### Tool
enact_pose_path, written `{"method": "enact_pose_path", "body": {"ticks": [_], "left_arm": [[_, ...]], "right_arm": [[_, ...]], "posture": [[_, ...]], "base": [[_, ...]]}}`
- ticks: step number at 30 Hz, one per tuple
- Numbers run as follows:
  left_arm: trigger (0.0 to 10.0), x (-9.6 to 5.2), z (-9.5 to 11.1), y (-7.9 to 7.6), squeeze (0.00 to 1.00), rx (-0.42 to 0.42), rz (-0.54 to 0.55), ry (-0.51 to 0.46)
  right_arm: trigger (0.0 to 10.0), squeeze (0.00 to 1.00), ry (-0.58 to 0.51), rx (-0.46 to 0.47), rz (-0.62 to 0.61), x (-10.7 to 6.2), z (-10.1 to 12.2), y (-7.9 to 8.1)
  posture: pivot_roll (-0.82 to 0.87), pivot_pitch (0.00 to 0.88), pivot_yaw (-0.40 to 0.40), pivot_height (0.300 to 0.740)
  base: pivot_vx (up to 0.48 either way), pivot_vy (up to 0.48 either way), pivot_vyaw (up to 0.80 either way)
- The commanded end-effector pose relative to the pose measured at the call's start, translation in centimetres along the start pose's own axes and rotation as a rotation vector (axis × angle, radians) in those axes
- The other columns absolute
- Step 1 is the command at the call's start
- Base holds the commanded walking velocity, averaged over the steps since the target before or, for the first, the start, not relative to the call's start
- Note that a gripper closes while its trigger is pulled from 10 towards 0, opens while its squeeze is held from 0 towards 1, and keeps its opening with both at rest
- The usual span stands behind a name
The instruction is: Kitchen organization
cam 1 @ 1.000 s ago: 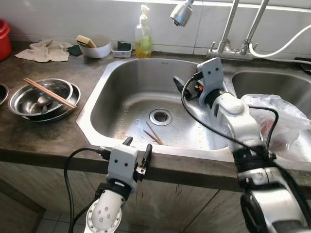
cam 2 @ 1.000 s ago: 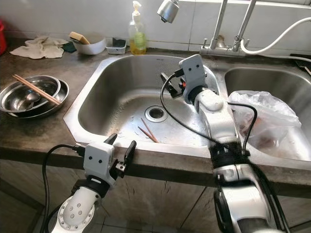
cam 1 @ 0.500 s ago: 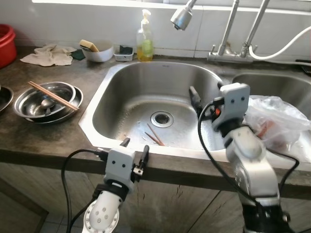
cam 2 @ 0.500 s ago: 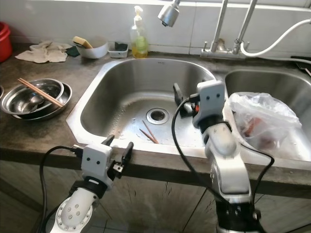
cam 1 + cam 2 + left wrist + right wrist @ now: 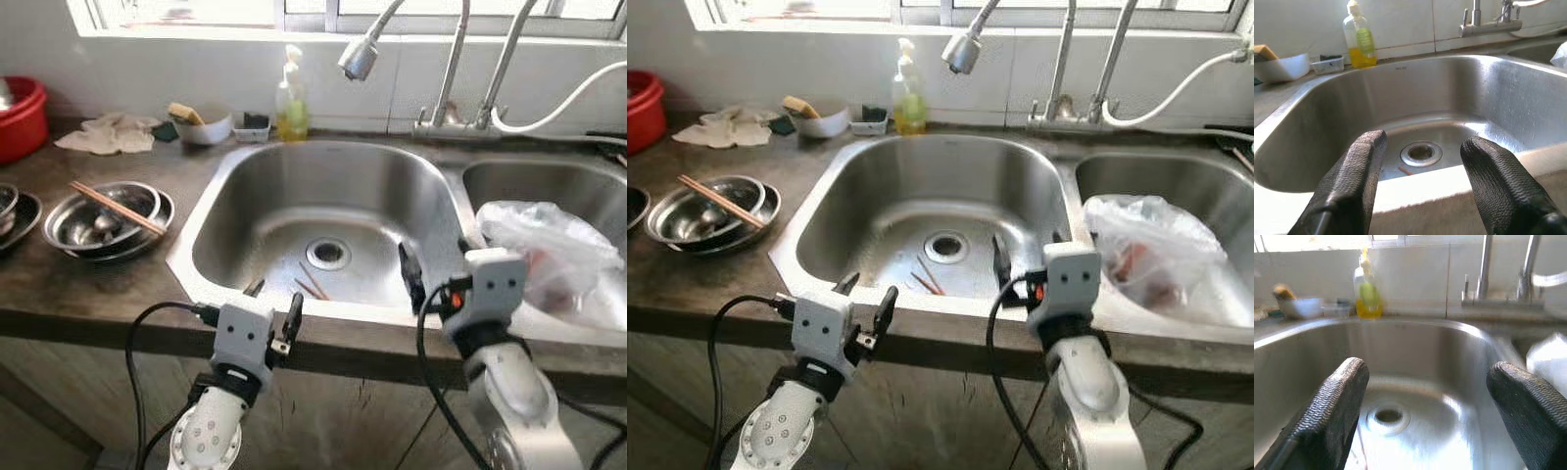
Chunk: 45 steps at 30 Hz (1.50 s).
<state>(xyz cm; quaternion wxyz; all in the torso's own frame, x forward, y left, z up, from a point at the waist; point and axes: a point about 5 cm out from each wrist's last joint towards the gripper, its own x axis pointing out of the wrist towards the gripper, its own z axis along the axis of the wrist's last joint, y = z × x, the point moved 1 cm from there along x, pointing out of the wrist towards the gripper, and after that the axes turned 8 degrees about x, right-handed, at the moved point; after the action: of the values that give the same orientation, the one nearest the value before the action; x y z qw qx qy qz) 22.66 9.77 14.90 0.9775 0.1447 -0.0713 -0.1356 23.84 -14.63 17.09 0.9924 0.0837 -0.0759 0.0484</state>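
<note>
Loose chopsticks [image 5: 313, 283] lie on the left sink [image 5: 235, 186] floor, just before the drain [image 5: 328, 254]. Their long axis runs from drain toward the near rim. Both grippers hold at that rim, fingers wide and empty: left gripper [image 5: 273, 300], right gripper [image 5: 431, 271]. Chopsticks lie between them, ahead and below; the left arm is clearly nearer.

Head stereo pair: looking forward and down from above the dark stone counter [image 5: 88, 284], steel sink basin [image 5: 323, 211] at frame centre. Wrist views: set low at the counter's front edge, facing level into the same basin, close behind black ribbed fingers [image 5: 1347, 191]. Shared by all four: round drain [image 5: 1421, 153], yellow soap bottle [image 5: 1368, 293], tiled back wall.
</note>
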Motion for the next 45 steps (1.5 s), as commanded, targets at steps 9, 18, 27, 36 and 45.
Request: {"method": "enact_pose_path", "body": {"ticks": [9, 18, 27, 36, 45], "left_arm": [[10.0, -0.3, 0.2, -0.1, 0.00, -0.003, 0.004, -0.008], [10.0, -0.3, 0.0, -0.2, 0.00, 0.004, -0.001, 0.001], [10.0, -0.4, -0.5, -0.8, 0.00, -0.003, -0.019, 0.025], [10.0, -0.4, -0.6, -0.9, 0.00, 0.001, -0.018, 0.034], [10.0, -0.5, -0.6, -1.1, 0.00, -0.001, -0.018, 0.039]], "right_arm": [[10.0, 0.00, -0.001, -0.003, 0.009, -0.7, 0.0, 1.2], [10.0, 0.00, -0.016, -0.002, 0.003, -0.1, 0.2, 1.3], [10.0, 0.00, 0.002, 0.022, 0.012, -0.1, -0.1, 2.0], [10.0, 0.00, 0.020, 0.016, 0.025, -0.1, -0.4, 2.3], [10.0, 0.00, 0.037, 0.024, 0.021, -0.2, -0.7, 2.3]], "posture": [[0.12, 0.002, -0.014, 0.740], [0.13, 0.014, -0.010, 0.740], [0.13, 0.024, -0.014, 0.740], [0.13, 0.036, -0.015, 0.740], [0.12, 0.043, -0.017, 0.740]], "base": [[0.000, 0.000, 0.47], [0.000, 0.000, 0.80], [-0.340, 0.000, 0.80], [-0.421, 0.000, 0.64], [-0.417, 0.000, 0.00]]}}
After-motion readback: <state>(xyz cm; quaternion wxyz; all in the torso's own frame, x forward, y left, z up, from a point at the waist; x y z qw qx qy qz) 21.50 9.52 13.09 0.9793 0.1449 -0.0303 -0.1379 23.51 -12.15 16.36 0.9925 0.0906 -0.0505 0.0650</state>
